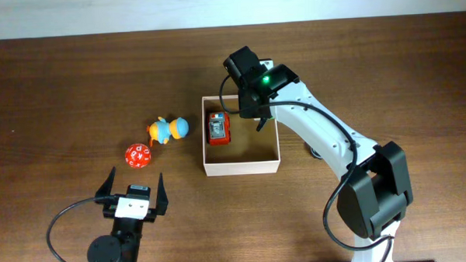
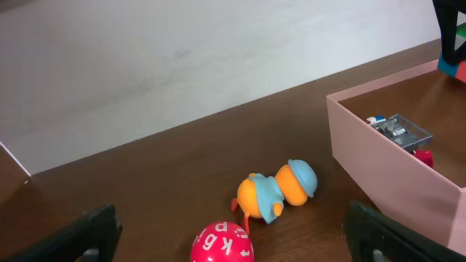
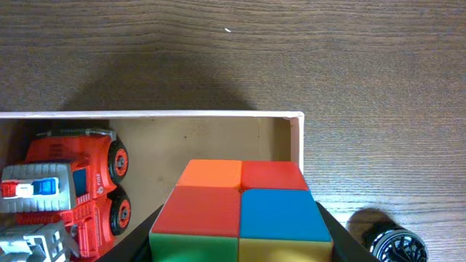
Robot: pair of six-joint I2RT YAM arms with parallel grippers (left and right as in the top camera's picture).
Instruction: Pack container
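Right wrist view: the right gripper (image 3: 237,244) pinches a multicoloured plastic puzzle cube (image 3: 240,207) over the white-walled cardboard container (image 3: 145,115). The left gripper (image 1: 134,181) is spread, empty; the red ball (image 2: 222,244) bears white characters.

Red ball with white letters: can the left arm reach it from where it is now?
Probably yes. The left claw is open and faces the red ball, with only bare table between them. The duck toy lies beyond the ball, not in the way.
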